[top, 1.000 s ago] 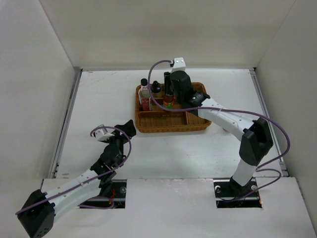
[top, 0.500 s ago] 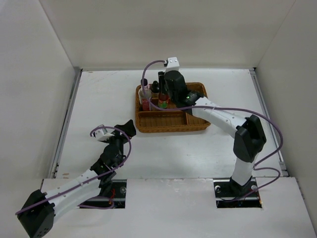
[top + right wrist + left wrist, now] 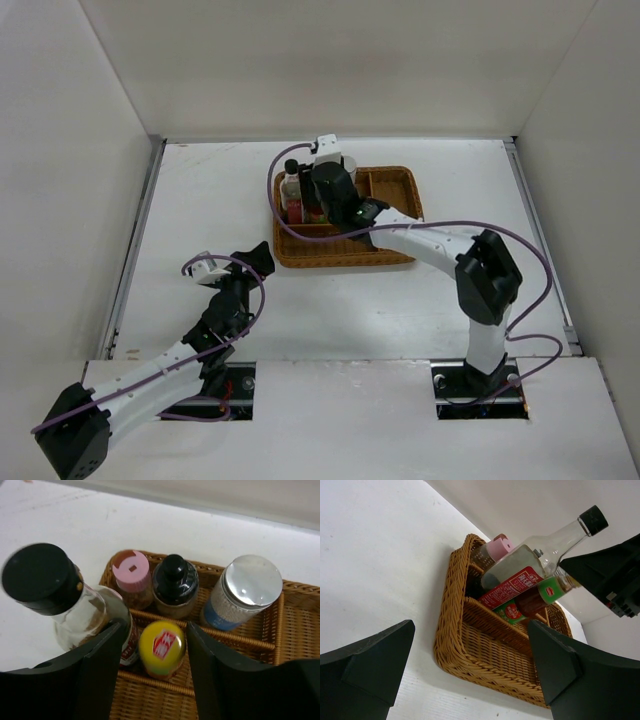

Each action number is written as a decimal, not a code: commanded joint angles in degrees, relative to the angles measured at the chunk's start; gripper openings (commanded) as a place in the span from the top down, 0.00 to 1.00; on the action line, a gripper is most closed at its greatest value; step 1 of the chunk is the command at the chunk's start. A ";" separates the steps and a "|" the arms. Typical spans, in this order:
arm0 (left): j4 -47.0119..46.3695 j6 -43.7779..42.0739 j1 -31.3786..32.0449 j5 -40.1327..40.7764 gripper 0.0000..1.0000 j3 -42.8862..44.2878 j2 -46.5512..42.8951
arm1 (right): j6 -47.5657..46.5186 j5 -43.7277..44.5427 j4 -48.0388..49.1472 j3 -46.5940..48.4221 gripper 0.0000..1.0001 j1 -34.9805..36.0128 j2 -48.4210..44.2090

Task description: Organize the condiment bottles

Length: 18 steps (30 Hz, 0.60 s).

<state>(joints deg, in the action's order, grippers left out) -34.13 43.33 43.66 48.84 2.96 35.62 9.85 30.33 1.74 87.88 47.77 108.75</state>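
The condiment bottles stand in the left compartments of the wicker tray [image 3: 240,690]. The dark red bottle with the yellow cap [image 3: 161,647] stands upright between the fingers of my right gripper [image 3: 156,640], which is open with a small gap on each side. Beside it leans the clear bottle with a black cap [image 3: 42,577]. Behind are a pink-capped jar [image 3: 131,571], a small black-topped bottle [image 3: 175,577] and a silver-lidded jar [image 3: 251,580]. From above, the right gripper [image 3: 322,195] hides most bottles. My left gripper [image 3: 250,262] is open and empty, facing the tray [image 3: 480,650] from the near left.
The tray's long front compartment [image 3: 335,243] and right compartments [image 3: 390,188] hold nothing. White walls stand at the left, right and back of the white table [image 3: 210,200]. The right arm's purple cable [image 3: 275,195] loops over the tray's left edge.
The right arm swung left across the tray with the yellow-capped bottle, and its jaws have now widened off it. The left arm has not moved.
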 commanded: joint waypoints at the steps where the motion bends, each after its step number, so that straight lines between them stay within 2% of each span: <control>1: -2.61 0.44 -0.20 -0.41 0.00 -6.13 -0.11 | -0.44 2.28 7.58 -0.77 0.37 0.70 -5.47; 6: -2.35 0.53 -0.11 -0.50 0.00 -6.13 -0.90 | 0.43 3.07 6.61 -4.02 0.30 0.70 -11.35; 10: -2.34 0.53 -0.29 -0.59 0.00 -6.13 -0.46 | 2.28 4.74 6.08 -10.86 0.25 -0.61 -19.34; 15: -2.52 0.53 -0.11 -0.68 0.00 -6.13 -0.02 | 6.49 10.53 5.39 -28.61 0.12 -8.60 -34.98; 18: -2.52 0.44 0.42 -0.76 0.00 -6.13 -0.90 | 9.48 16.24 0.13 -38.36 0.04 -15.97 -44.82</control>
<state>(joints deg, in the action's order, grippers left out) -34.13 43.33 43.64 48.62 2.96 35.38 15.20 38.94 5.37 55.22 36.51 69.73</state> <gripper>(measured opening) 0.997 0.951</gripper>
